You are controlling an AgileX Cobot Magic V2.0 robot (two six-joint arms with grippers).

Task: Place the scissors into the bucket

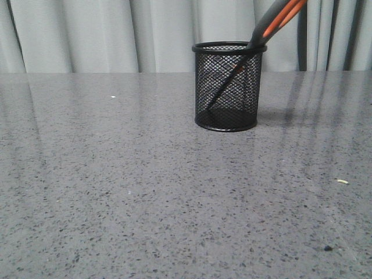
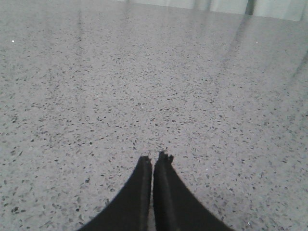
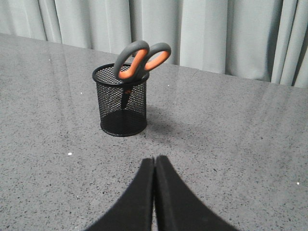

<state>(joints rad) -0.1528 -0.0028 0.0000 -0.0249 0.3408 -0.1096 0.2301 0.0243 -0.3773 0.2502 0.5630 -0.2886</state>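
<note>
The bucket (image 1: 227, 87), a small black wire-mesh cup, stands upright on the grey speckled table. The scissors (image 1: 273, 24) stand inside it, blades down, leaning against the rim, with the grey and orange handles sticking out above. The right wrist view shows the bucket (image 3: 122, 101) and the scissors (image 3: 139, 58) a good way beyond my right gripper (image 3: 154, 158), which is shut and empty. My left gripper (image 2: 153, 156) is shut and empty over bare table. Neither gripper shows in the front view.
The grey speckled table (image 1: 116, 186) runs back to pale curtains (image 1: 87, 35). A small light crumb (image 1: 342, 181) and a dark speck (image 1: 328, 248) lie at the near right.
</note>
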